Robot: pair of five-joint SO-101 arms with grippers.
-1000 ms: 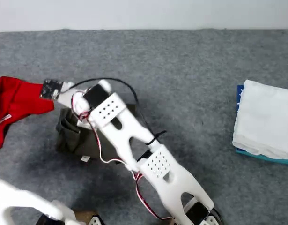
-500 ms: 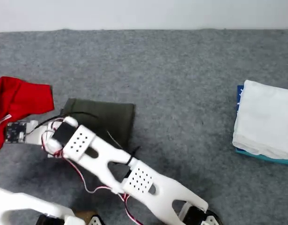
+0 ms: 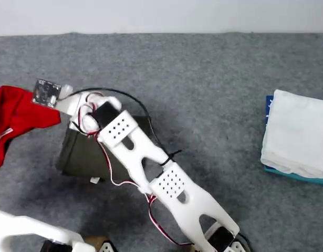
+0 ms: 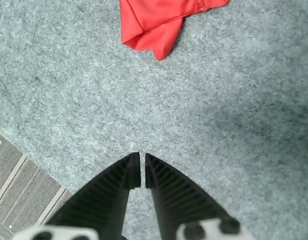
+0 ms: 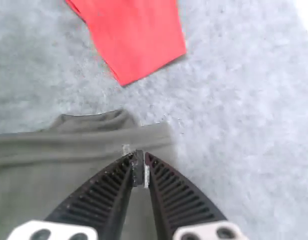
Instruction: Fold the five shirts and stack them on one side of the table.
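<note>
Carpeting, grey and nubbly, covers the table (image 3: 219, 89) in the high view, and we see a plain white wall (image 3: 161, 16) along its far edge. At the right edge a folded white shirt (image 3: 298, 131), thick and soft-cornered, lies on a teal shirt (image 3: 292, 175) whose rim peeks out beneath. At the far left a red shirt (image 3: 17, 115) lies crumpled. Just right of it an olive shirt (image 3: 80, 155) sits folded into a rough rectangle, and the white right arm (image 3: 166, 181) stretches across it from the near edge. The left arm (image 3: 24, 226) lies at the near left corner.

In the left wrist view we find the left pincer (image 4: 142, 159) above bare carpeting. Its black ribbed jaws are closed to a hairline slit with nothing between them. A smooth corner of the red shirt lies well beyond, and striped flooring (image 4: 13, 187) shows past the table's edge.

In the right wrist view the right pincer (image 5: 138, 159) sits over the olive shirt, its jaws shut with nothing between them. The red shirt lies beyond, apart.
</note>
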